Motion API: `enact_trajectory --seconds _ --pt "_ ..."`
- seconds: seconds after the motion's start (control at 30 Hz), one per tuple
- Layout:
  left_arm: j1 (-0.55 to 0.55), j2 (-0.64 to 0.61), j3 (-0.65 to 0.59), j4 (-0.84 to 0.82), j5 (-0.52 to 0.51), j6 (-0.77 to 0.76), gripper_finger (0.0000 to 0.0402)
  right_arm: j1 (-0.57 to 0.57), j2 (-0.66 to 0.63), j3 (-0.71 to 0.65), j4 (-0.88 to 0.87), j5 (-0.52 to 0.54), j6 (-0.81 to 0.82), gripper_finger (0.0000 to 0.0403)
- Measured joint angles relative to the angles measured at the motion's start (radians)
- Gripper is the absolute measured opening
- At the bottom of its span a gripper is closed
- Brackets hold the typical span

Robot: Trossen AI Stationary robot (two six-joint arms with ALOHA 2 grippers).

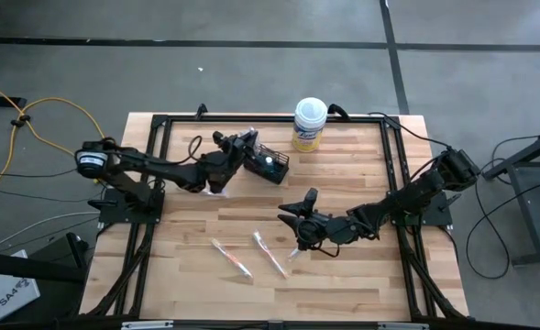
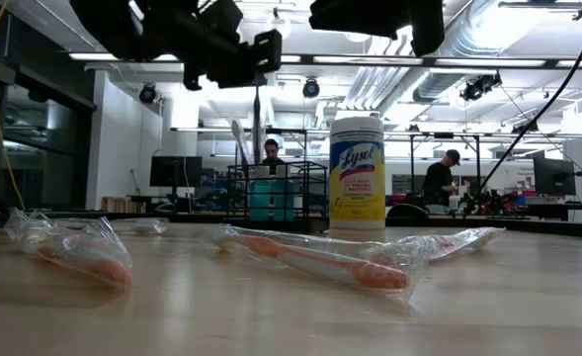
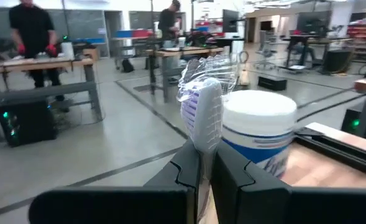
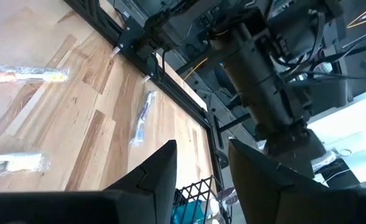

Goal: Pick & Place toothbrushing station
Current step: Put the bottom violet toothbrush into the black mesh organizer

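Left gripper (image 1: 242,144), fingers clamped on a wrapped toothbrush (image 3: 202,118) held upright, hangs seemingly just beside the basket (image 1: 271,163). Right gripper (image 1: 292,218) waits open.

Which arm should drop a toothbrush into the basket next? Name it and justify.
Left. The left gripper already clamps a wrapped toothbrush beside the basket; the right gripper is open, empty, and farther away.

"Lysol" on canister (image 2: 356,176) label
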Motion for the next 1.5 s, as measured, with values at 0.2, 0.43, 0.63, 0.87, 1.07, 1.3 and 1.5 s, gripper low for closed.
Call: enact_trajectory --seconds 0.2,0.43,0.63,0.87,1.07,1.3,1.5 --pt "0.013 0.029 0.0 0.002 -0.017 -0.035 0.0014 0.0 0.0 0.0 -0.005 0.0 0.016 0.0136" --pt "0.013 0.045 -0.002 -0.036 -0.053 -0.089 0.0014 0.0 0.0 0.0 -0.006 -0.003 0.016 0.0136" --pt "0.023 0.049 -0.021 -0.101 -0.064 -0.207 0.0014 0.0 0.0 0.0 -0.007 -0.024 0.016 0.0136" --pt "0.047 0.058 -0.027 -0.187 -0.055 -0.313 0.0014 0.0 0.0 0.0 -0.006 -0.024 0.016 0.0136" --pt "0.061 0.109 -0.027 -0.176 -0.01 -0.331 0.0016 0.0 0.0 0.0 -0.006 -0.025 0.034 0.0136" --pt "0.085 0.123 -0.027 -0.17 0.051 -0.332 0.0051 0.0 0.0 0.0 -0.01 -0.025 0.039 0.0136" --pt "0.091 0.123 -0.027 -0.15 0.068 -0.308 0.0088 0.0 0.0 0.0 -0.013 -0.025 0.039 0.0136"
